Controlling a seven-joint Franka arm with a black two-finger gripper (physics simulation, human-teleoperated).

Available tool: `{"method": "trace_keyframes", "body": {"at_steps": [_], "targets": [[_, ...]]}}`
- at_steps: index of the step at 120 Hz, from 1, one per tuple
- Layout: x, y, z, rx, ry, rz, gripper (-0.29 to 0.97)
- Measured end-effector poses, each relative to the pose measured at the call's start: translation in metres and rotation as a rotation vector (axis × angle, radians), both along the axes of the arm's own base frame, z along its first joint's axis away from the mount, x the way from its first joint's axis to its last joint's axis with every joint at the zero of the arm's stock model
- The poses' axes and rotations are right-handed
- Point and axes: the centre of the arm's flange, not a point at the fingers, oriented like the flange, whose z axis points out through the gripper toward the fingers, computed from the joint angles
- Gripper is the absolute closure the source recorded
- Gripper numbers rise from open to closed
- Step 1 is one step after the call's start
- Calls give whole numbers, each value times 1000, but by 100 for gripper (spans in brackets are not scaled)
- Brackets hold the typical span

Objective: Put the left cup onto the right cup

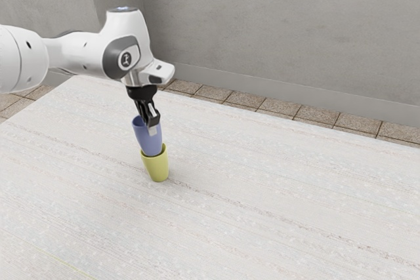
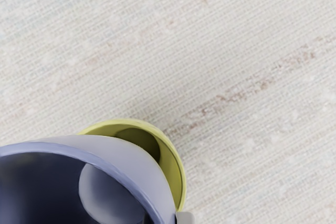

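Seating the periwinkle-blue plastic cup (image 1: 146, 137) into the yellow-green plastic cup (image 1: 156, 165) looks to be the step in hand. The blue cup's base is already inside the mouth of the yellow-green cup. Its body leans off upright, with the open rim tipped away from the yellow-green cup toward the exterior view's left.

The black two-finger gripper (image 1: 152, 121) hangs just above the yellow-green cup. Its fingers are pinched on the blue cup's wall at the rim, one apparently inside the wall and one outside. I read that as a firm hold on the cup, not a mere touch.

The yellow-green cup stands upright on the pale woven-textured table (image 1: 282, 195), with nothing else near it. In the wrist view the blue cup (image 2: 118, 156) looms large under the hand. The yellow-green cup (image 2: 176, 174) shows as a crescent of rim and dark interior beyond it, so the two mouths are not lined up.

The task seems close to done, but the cup is not yet released. The next move probably calls for bringing the blue cup nearer to upright over the yellow-green cup and easing it down until it settles. Then the fingers would open and the hand would lift straight up, clear of the rim. Letting go while the cup leans risks it tipping out, or dragging the yellow-green cup over.
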Motion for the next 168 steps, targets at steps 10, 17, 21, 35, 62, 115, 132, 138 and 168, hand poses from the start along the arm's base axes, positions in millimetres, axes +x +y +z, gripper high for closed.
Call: {"method": "trace_keyframes", "body": {"at_steps": [10, 17, 21, 35, 62, 115, 132, 138, 168], "targets": [[1, 0, -3, 0, 3, 1, 79], [1, 0, -5, 1, 5, 1, 79], [1, 0, -7, 1, 6, 1, 79], [2, 0, -10, 1, 9, 2, 79], [4, 0, -14, 3, 7, 2, 78], [4, -2, -13, -3, 0, 1, 57], [5, -4, -13, -4, -8, -3, 40], [5, -4, -13, -3, -9, -4, 33], [4, -4, -8, -4, -21, -8, 10]]}}
